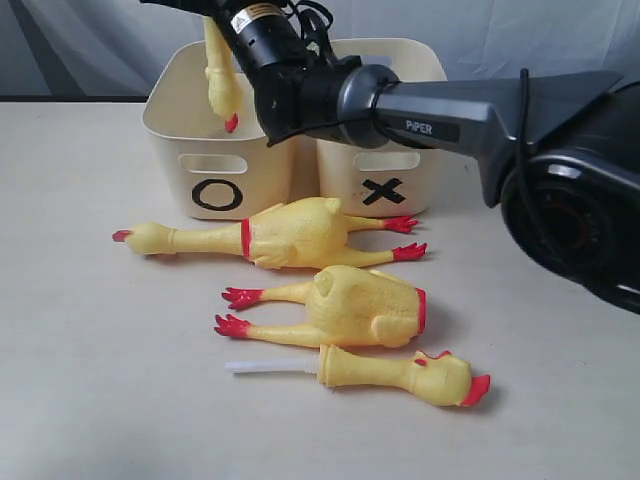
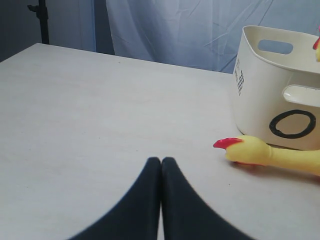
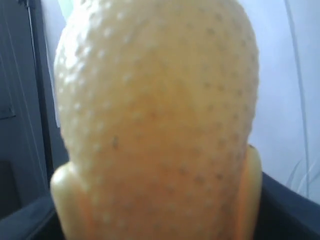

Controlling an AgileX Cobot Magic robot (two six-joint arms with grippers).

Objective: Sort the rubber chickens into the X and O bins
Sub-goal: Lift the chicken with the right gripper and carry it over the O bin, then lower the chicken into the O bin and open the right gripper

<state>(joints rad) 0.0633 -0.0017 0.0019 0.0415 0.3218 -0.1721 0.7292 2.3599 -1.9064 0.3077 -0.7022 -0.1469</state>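
Note:
My right gripper point(image 3: 156, 220) is shut on a whole rubber chicken point(image 3: 155, 120), whose bumpy yellow body fills the right wrist view; dark fingers point(image 3: 287, 207) show at its sides. In the exterior view this chicken point(image 1: 218, 75) hangs head-down over the O bin point(image 1: 215, 175), its red beak just inside the rim. The X bin point(image 1: 385, 170) stands beside it on the right. In front of the bins lie another whole chicken point(image 1: 290, 235), a headless body point(image 1: 360, 305) and a head-neck piece point(image 1: 400, 372). My left gripper point(image 2: 161, 161) is shut and empty, well above the table left of the lying chicken's head point(image 2: 247, 150).
The right arm point(image 1: 450, 115) reaches across from the right, above the X bin. A white stub point(image 1: 270, 368) sticks out of the head-neck piece. The O bin point(image 2: 270, 95) stands to the far right in the left wrist view. A grey curtain hangs behind the table.

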